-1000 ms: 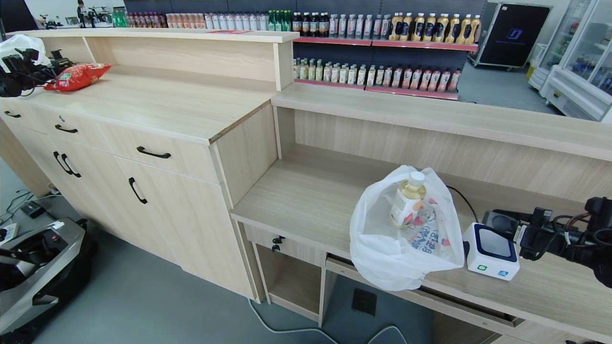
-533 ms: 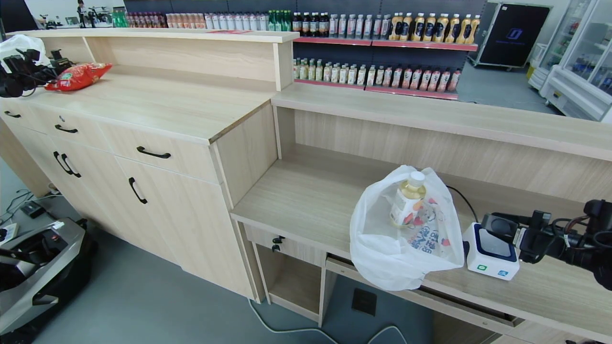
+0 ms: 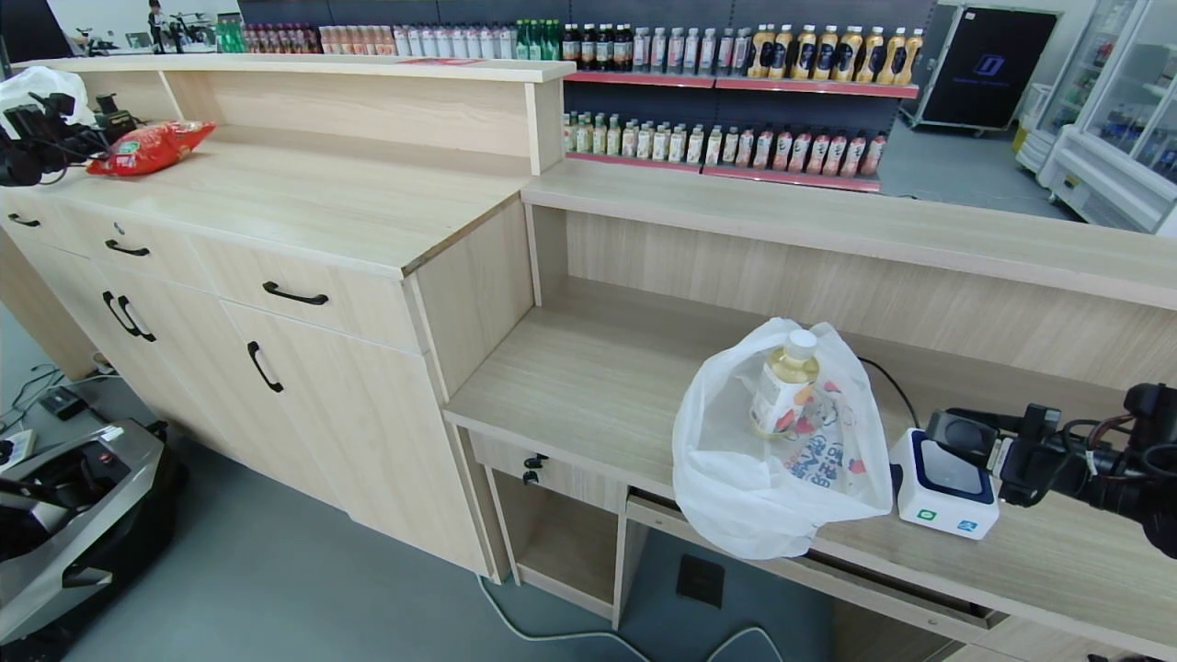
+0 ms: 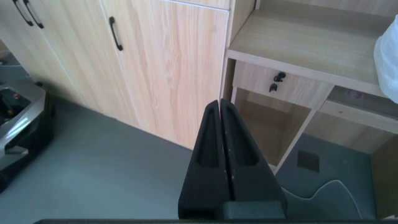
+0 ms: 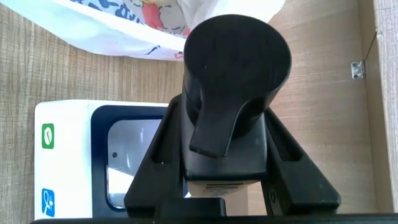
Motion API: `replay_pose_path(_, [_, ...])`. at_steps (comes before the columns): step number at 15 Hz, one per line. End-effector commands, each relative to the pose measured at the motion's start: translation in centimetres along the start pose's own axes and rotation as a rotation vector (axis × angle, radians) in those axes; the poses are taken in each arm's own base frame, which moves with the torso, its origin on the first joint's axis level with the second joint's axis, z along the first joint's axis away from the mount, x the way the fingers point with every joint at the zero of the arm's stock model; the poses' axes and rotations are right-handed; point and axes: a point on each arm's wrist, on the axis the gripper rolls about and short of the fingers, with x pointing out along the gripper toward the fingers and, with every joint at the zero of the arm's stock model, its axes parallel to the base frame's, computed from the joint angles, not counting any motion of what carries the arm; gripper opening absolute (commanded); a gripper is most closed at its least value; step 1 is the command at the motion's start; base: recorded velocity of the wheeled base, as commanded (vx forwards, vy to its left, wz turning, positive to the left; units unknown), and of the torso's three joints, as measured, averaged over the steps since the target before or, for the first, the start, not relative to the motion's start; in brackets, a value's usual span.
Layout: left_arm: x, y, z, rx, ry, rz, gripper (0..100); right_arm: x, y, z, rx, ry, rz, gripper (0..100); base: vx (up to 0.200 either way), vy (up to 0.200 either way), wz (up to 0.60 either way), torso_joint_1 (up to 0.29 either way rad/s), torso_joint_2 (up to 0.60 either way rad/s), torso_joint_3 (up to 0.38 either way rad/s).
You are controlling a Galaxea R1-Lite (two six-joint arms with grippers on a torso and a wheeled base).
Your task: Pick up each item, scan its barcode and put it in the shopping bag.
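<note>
A white shopping bag (image 3: 736,487) stands on the low desk (image 3: 588,386), holding a yellow drink bottle (image 3: 786,382). Beside it sits a white and blue scanner box (image 3: 945,483). My right gripper (image 3: 998,450) hovers just over that box, shut on a black handheld device (image 3: 961,430) with a round head. The right wrist view shows the black device (image 5: 233,81) above the scanner box (image 5: 68,155), with the bag's edge (image 5: 112,25) beyond. A red snack bag (image 3: 152,147) lies on the high counter, far left. My left gripper (image 4: 219,109) is shut and empty, high over the floor before the cabinet.
Cabinet doors and drawers with black handles (image 3: 294,294) front the high counter (image 3: 303,207). A raised ledge (image 3: 828,221) runs behind the low desk. Shelves of bottles (image 3: 736,55) stand beyond. A cable (image 3: 887,382) runs behind the bag.
The right gripper with the black device has shifted a touch above the scanner box. Nothing else has moved.
</note>
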Motion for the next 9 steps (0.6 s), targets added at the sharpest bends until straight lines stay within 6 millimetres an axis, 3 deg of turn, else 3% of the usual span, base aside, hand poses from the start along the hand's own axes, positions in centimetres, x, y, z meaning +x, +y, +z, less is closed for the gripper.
replay_pose_path(1, [0.0, 0.0, 0.0, 0.0, 0.0, 0.001, 0, 0.4, -1.0, 0.8, -0.004, -0.021, -0.016, 0, 0.0, 0.0, 0.0, 0.0, 0.0, 0.0])
replay_pose_path(2, [0.0, 0.0, 0.0, 0.0, 0.0, 0.001, 0, 0.4, -1.8, 1.3, 0.027, -0.031, -0.028, 0, 0.0, 0.0, 0.0, 0.0, 0.0, 0.0])
replay_pose_path(3, [0.0, 0.0, 0.0, 0.0, 0.0, 0.001, 0, -0.3, -4.1, 3.5, 0.157, -0.058, -0.045, 0, 0.0, 0.0, 0.0, 0.0, 0.0, 0.0])
replay_pose_path(6, [0.0, 0.0, 0.0, 0.0, 0.0, 0.001, 0, -5.6, -9.4, 9.1, 0.493, 0.107, -0.153, 0, 0.0, 0.0, 0.0, 0.0, 0.0, 0.0])
replay_pose_path(7, [0.0, 0.0, 0.0, 0.0, 0.0, 0.001, 0, -7.1, -10.5, 10.2, 0.647, 0.192, -0.249, 0, 0.0, 0.0, 0.0, 0.0, 0.0, 0.0])
replay_pose_path(9, [0.0, 0.0, 0.0, 0.0, 0.0, 0.001, 0, -8.3, -11.1, 10.8, 0.898, 0.419, -0.51, 0, 0.0, 0.0, 0.0, 0.0, 0.0, 0.0])
